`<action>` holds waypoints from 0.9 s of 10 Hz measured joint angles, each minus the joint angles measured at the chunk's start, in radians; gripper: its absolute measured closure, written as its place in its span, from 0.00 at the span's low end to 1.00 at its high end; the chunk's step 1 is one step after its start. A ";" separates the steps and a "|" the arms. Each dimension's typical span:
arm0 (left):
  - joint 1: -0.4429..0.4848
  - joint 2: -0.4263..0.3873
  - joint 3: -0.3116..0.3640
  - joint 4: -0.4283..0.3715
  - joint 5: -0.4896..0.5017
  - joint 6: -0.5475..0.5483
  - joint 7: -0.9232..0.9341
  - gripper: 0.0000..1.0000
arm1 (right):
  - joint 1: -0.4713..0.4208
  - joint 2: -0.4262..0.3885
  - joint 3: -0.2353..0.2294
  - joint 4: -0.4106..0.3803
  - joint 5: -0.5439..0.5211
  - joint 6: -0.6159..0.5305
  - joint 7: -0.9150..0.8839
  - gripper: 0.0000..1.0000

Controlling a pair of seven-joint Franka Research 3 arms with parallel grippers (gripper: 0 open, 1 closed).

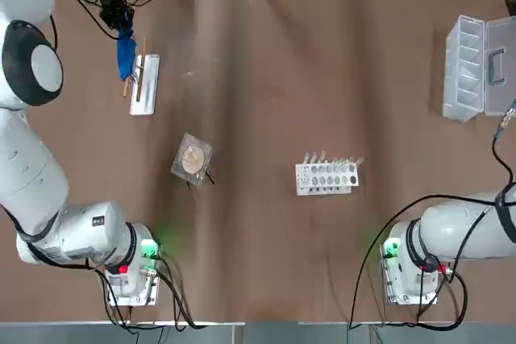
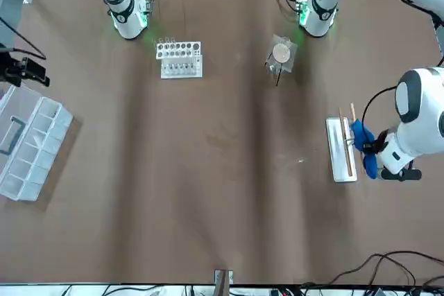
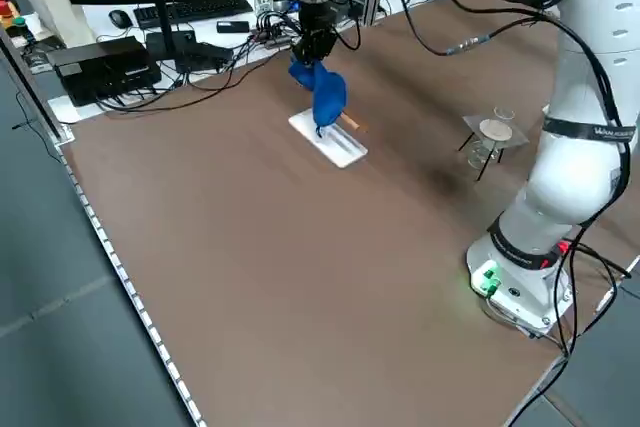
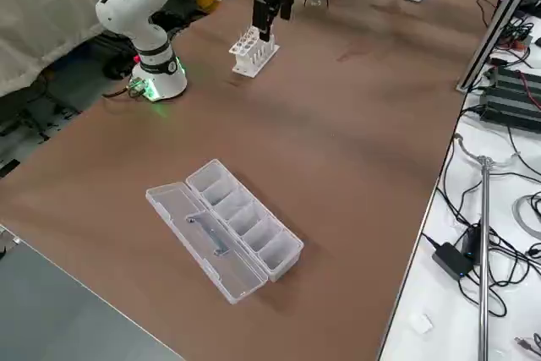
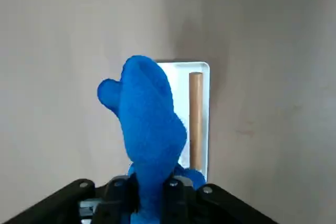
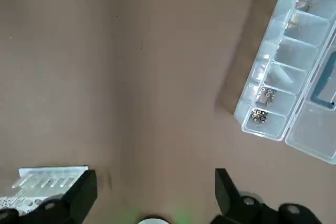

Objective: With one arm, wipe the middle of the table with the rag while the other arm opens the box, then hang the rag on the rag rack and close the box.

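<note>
Holding the small soft blue rag [image 1: 125, 52] above the silver-white rag rack [image 1: 145, 84], the left gripper [image 1: 119, 23] should drape it next, right fingers [image 6: 229, 192] wide.

Left arm: base at near-left corner of surface [image 1: 266, 78], reaches far forward along left side, elbow raised, wrist bent down. Left tool [image 1: 122, 28] points downward at far-left area, fingers [image 5: 170, 190] pinched together on rag [image 5: 149, 129], which hangs bunched below them.

Right arm: base at near-right corner, arm lifted high above right half of surface. Right tool [image 6: 152, 192] faces down well above surface, fingers [image 6: 84, 195] spread wide, nothing between them.
</note>
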 joint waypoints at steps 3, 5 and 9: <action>-0.003 0.019 -0.002 0.013 0.000 0.000 0.000 0.79 | 0.017 -0.016 0.001 0.030 0.000 -0.015 0.039 0.01; -0.003 0.025 -0.002 0.016 0.000 0.000 0.000 0.61 | 0.023 -0.016 0.000 0.033 0.000 -0.015 0.044 0.01; -0.007 0.029 -0.003 0.016 0.000 0.010 -0.009 0.41 | 0.024 0.001 0.000 0.059 0.000 -0.013 0.044 0.01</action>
